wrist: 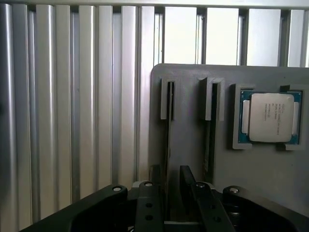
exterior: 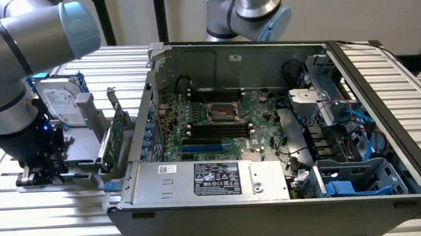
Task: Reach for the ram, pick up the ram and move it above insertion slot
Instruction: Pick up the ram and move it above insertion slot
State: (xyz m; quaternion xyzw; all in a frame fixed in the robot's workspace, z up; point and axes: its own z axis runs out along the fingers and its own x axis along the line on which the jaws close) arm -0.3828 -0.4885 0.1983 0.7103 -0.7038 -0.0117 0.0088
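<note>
In the wrist view the ram [wrist: 169, 121] stands on edge in a slot of a grey holder [wrist: 188, 145], so it appears as a thin dark line. My gripper [wrist: 170, 181] is low over the holder and open. One of its black fingers [wrist: 155, 186] is on each side of the ram's near end, with a small gap on one side. In the exterior view the gripper [exterior: 40, 175] is down at the holder [exterior: 80, 160], left of the computer case. The motherboard's long memory slots [exterior: 219, 131] lie inside the open case.
A processor chip [wrist: 270, 116] sits in a recess of the holder, beside a second slot [wrist: 212, 121]. A hard drive [exterior: 61, 100] and a green expansion card with a metal bracket [exterior: 115, 137] stand in the holder. The case wall [exterior: 146, 100] rises between holder and motherboard. A second arm [exterior: 251, 9] is behind the case.
</note>
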